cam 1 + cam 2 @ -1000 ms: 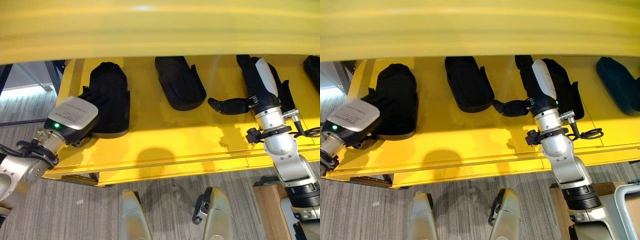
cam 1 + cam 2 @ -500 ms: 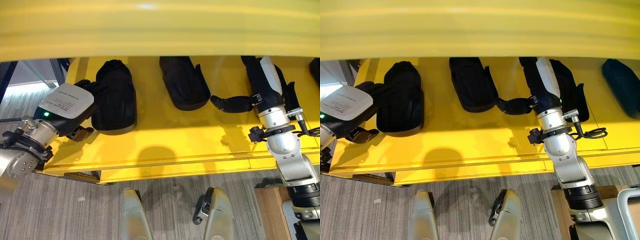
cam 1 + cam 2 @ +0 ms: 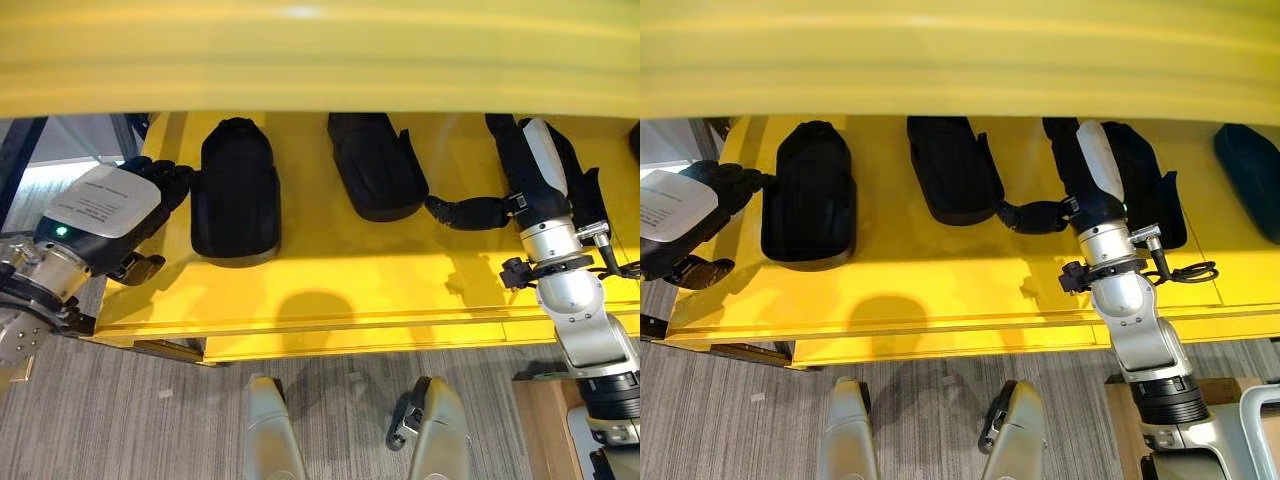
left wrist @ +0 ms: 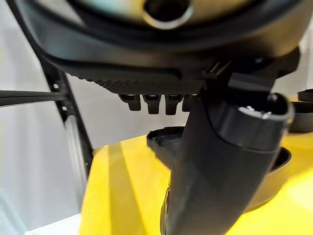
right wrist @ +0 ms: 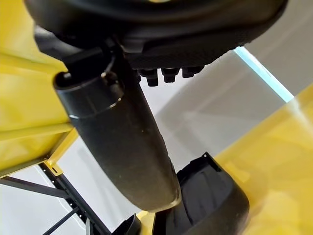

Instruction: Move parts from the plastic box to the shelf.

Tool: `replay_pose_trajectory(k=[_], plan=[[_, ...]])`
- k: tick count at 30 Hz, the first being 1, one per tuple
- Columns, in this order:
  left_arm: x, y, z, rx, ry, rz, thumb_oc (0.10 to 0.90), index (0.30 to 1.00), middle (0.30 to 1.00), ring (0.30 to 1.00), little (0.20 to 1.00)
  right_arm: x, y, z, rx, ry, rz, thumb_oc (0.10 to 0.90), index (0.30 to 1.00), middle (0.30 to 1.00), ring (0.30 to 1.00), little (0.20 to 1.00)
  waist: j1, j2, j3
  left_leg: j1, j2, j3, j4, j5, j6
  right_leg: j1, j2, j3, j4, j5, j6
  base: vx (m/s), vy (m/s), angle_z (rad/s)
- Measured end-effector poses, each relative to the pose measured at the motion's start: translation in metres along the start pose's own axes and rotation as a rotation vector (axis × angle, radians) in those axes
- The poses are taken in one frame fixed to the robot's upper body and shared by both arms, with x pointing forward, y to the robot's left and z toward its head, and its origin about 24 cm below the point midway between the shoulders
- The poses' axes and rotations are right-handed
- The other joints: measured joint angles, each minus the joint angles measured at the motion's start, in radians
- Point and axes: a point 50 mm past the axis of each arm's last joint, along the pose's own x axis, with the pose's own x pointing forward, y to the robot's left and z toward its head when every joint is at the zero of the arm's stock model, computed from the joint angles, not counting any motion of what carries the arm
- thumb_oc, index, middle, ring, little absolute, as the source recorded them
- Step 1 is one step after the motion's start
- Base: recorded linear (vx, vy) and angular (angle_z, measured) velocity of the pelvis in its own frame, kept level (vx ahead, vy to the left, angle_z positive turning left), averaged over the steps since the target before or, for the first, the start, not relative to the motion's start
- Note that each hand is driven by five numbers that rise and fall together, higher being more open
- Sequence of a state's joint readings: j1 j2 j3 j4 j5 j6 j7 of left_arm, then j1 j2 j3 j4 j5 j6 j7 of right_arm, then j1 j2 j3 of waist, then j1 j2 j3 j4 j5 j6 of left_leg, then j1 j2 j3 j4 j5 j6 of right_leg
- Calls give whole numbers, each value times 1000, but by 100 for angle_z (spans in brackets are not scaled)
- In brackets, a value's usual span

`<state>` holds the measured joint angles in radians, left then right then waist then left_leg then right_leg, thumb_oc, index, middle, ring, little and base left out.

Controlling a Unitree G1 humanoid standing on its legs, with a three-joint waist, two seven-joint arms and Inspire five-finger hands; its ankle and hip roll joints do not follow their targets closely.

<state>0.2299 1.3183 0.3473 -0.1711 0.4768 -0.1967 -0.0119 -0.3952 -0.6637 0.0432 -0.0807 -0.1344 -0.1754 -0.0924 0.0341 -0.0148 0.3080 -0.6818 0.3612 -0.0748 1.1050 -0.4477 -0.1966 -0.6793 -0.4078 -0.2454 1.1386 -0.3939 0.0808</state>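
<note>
We see left hand drawn back off black part, fingers loose, nothing held; part sits on yellow shelf at 9 o'clock. Placement looks finished. Right hand released, at 3 o'clock beside middle part.

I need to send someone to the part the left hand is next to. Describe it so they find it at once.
Start at the yellow shelf and go to its left end. The leftmost black part lies there, beside the left hand. Like its neighbours, it is plain black, with bare yellow shelf around it.
</note>
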Motion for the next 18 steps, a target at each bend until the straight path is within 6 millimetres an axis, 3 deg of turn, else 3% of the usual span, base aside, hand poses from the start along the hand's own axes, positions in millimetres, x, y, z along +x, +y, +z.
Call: replay_pose_trajectory(k=[4,11,18], plan=[[-4,-3,0,-40,14,12,900,1000,1000,1000,1000,1,-3,4,-8,-18,-5,900,1000,1000,1000,1000,1,0,0,0,-1,-1,-6,4,-6,1,-1,-3,-2,0,0,0,0,0],[1,-8,18,-318,-37,109,900,1000,1000,1000,1000,6,-2,9,19,-43,66,900,1000,1000,1000,1000,1,0,-1,3,-2,-7,-16,14,-9,8,-1,-11,-3,0,0,0,0,0],[5,-16,30,-487,-81,103,900,1000,1000,1000,1000,37,-2,9,38,-31,231,900,1000,1000,1000,1000,7,-1,-1,5,-2,-10,-17,19,-6,9,1,-12,-1,4,-7,-13,1,0]])
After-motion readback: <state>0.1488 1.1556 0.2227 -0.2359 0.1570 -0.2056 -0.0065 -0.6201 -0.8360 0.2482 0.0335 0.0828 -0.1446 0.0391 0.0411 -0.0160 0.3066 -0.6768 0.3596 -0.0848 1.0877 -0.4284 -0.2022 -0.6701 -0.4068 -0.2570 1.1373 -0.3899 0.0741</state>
